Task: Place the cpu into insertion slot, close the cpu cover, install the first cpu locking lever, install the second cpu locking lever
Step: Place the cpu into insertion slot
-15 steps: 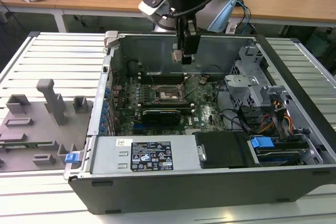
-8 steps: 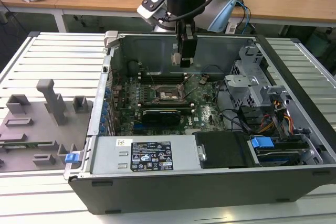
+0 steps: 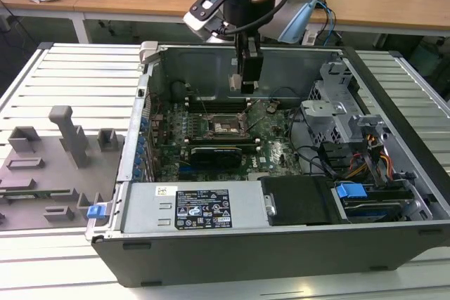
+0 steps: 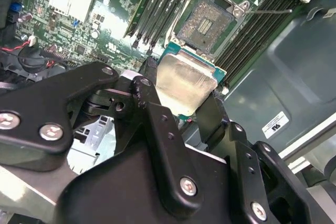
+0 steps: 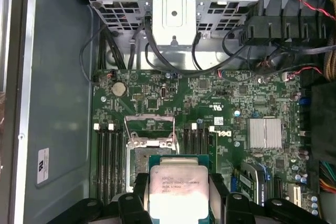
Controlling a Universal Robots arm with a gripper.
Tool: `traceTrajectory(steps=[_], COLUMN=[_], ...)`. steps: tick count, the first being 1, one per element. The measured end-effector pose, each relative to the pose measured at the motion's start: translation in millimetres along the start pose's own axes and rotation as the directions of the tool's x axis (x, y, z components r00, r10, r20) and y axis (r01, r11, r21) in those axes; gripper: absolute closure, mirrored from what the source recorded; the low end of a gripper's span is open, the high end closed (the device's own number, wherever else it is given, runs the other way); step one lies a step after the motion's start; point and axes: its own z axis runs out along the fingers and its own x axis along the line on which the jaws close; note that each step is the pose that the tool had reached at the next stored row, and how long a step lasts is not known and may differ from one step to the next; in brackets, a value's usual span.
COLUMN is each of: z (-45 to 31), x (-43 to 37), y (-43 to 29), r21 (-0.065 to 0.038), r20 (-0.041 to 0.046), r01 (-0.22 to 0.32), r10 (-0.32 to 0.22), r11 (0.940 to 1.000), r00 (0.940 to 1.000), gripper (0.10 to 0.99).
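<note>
Fingers [image 4: 211, 115] clamped on the cpu [image 4: 184, 80], one against each opposite edge, set only as wide as the chip. Its metal top faces the camera in both wrist views.

Step in hand: placing the cpu, not yet seated. The chip hangs above the motherboard [image 5: 236, 103], apart from the bare insertion slot [image 4: 205, 22]. In the exterior view the slot lies at about 7 o'clock from the fingers, inside the open case [image 3: 211, 244] on the counter [image 3: 70, 68]. The cpu cover [image 5: 151, 140] looks raised, clear of the socket.

Judgement: seating calls for squaring chip to socket, then a level, gentle descent.
</note>
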Motion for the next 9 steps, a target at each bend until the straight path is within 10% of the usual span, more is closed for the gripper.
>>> traceTrajectory(steps=[9], z=[8.3], x=[-0.1], y=[-3.6], r21=[0.014], r20=[-0.0011], r01=[0.000], r10=[0.000], r11=[0.9999], r00=[1.0000], gripper=[0.545])
